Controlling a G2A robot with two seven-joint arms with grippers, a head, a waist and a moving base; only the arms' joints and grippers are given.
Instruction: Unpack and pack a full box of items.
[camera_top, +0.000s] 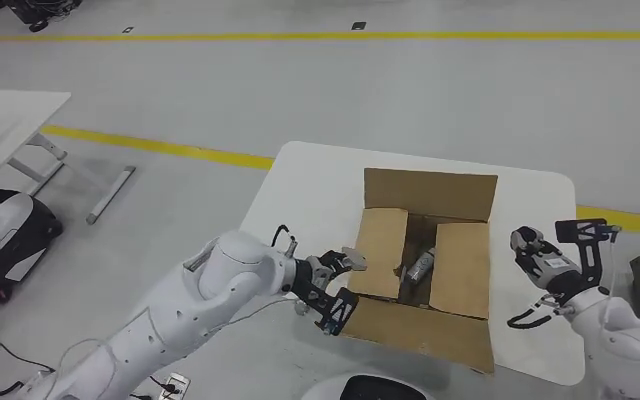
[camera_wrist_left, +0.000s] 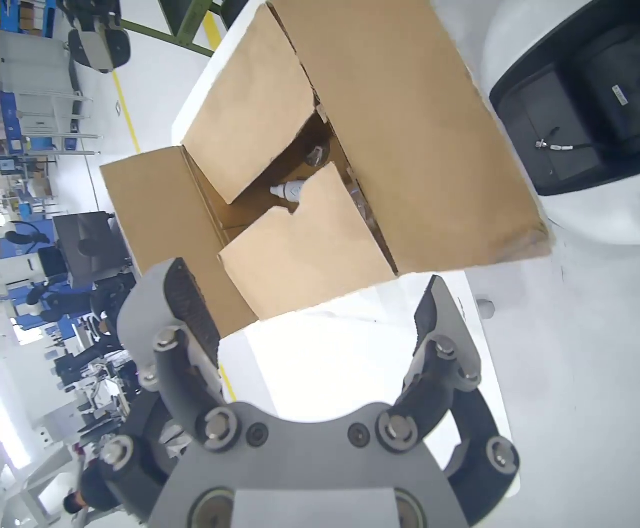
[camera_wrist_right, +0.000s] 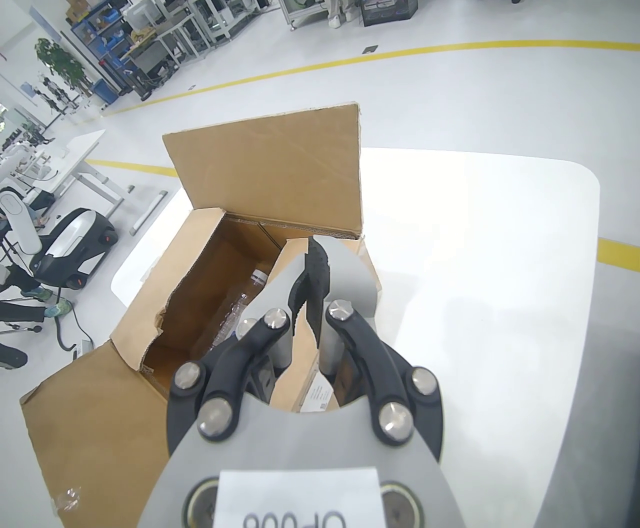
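White-shelled arms carry the grey left hand and right hand, with black links, silver screws and ribbed pads.

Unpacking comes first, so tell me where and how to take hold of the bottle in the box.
Grip the bottle across the middle of its body, coming straight down through the gap between the two inner flaps. It lies on its side at the bottom of the box, so only its upper side is reachable. The flaps half cover it and probably need folding out first.
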